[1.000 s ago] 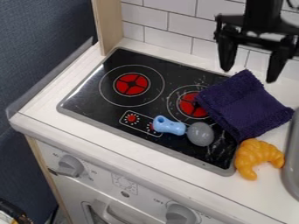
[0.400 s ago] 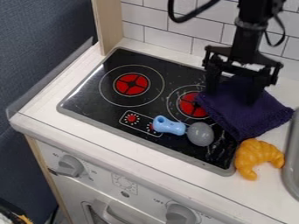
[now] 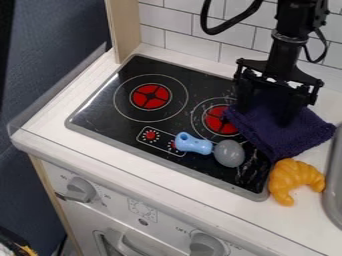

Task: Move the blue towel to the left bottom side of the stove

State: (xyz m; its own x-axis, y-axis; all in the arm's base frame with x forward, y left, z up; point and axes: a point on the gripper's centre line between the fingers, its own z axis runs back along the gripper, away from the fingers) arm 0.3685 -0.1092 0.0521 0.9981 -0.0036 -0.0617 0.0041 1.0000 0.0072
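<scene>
Hanging between two and three o'clock from the middle of the view, one black gripper (image 3: 266, 114) has its two fingers spread apart over the one towel (image 3: 304, 129). On the one black stove (image 3: 107, 107) are two red burners, one at eleven o'clock (image 3: 150, 96) and one at three (image 3: 217, 121), plus two small red dials. One blue-handled toy (image 3: 195, 145) with a single round grey head lies at four o'clock. Farther out that way is one orange croissant (image 3: 294, 179). Two big knobs sit on the white front, one between seven and eight o'clock (image 3: 81, 189), the other between five and six (image 3: 207, 245).

The towel hides the stove's upper right corner and cuts across the edge of the three o'clock burner. The toy's handle partly covers one dial. The lower knob and the grey sink (image 3: 332, 187) at four o'clock run out of the view. Dark on dark, the fingertips blur into the cloth; whether they touch it is hard to tell.

The towel lies at three o'clock, partly on the stove and partly on the white counter (image 3: 150, 167). It is deep navy, nearly purple, rough and fuzzy, bunched into a lopsided square with a corner toward four o'clock.
</scene>
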